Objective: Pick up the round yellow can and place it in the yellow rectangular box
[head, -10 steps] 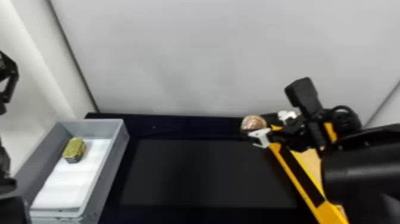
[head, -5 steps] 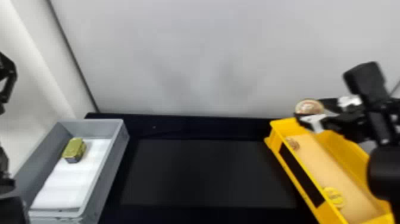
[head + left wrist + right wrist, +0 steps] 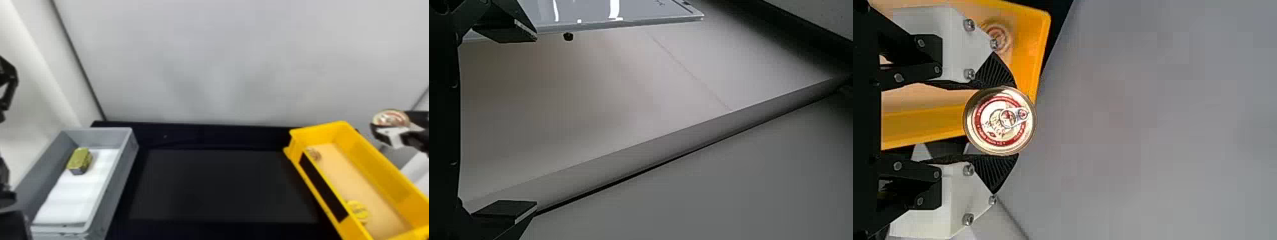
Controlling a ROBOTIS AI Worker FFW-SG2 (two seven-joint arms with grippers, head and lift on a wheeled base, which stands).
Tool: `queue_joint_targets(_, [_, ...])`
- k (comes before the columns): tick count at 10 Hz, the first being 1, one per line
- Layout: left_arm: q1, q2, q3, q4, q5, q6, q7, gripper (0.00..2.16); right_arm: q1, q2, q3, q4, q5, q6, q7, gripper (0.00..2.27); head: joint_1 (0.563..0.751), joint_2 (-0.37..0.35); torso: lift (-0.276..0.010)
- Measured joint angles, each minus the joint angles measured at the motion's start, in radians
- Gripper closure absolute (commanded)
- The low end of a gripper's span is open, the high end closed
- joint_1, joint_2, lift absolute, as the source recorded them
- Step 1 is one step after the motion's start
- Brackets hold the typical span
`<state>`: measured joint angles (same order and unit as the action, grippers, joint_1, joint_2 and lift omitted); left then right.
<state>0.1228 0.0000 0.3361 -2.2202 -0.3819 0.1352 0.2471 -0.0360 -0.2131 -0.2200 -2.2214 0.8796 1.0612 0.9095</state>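
The right pincer has swung rightward, carrying the round can from the left far corner of the yellow box to beyond its right side, so the arm now covers much less of the box. Its two fingers pinch the can around its sides, with the ring-pull lid facing the wrist camera. The can is above and outside the box, so it likely has to come back over the opening before being lowered; letting go here could drop it past the wall. The box floor carries a small round item and a round yellow piece, with room between them. The left pincer is spread and empty, away from the work.
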Motion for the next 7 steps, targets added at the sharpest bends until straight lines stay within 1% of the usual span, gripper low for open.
queue_joint_targets(3, [0.000,0.000,0.000,-0.001,0.000,0.000,0.000,0.10,0.059,0.007,-0.108,0.046,-0.015,-0.030,-0.026,0.68,0.694,0.014,-0.060])
queue_joint_targets(4, [0.000,0.000,0.000,-0.001,0.000,0.000,0.000,0.10,0.083,0.013,-0.144,0.075,-0.050,-0.048,-0.062,0.68,0.694,0.014,-0.060])
queue_joint_targets(5, [0.001,0.000,0.001,-0.001,0.000,0.000,0.000,0.10,0.109,0.018,-0.170,0.104,-0.116,-0.073,-0.124,0.68,0.694,0.014,-0.060])
queue_joint_targets(7, [0.002,0.000,0.003,-0.002,0.000,0.000,0.000,0.10,0.158,0.022,-0.191,0.157,-0.309,-0.160,-0.282,0.68,0.694,0.014,-0.060])
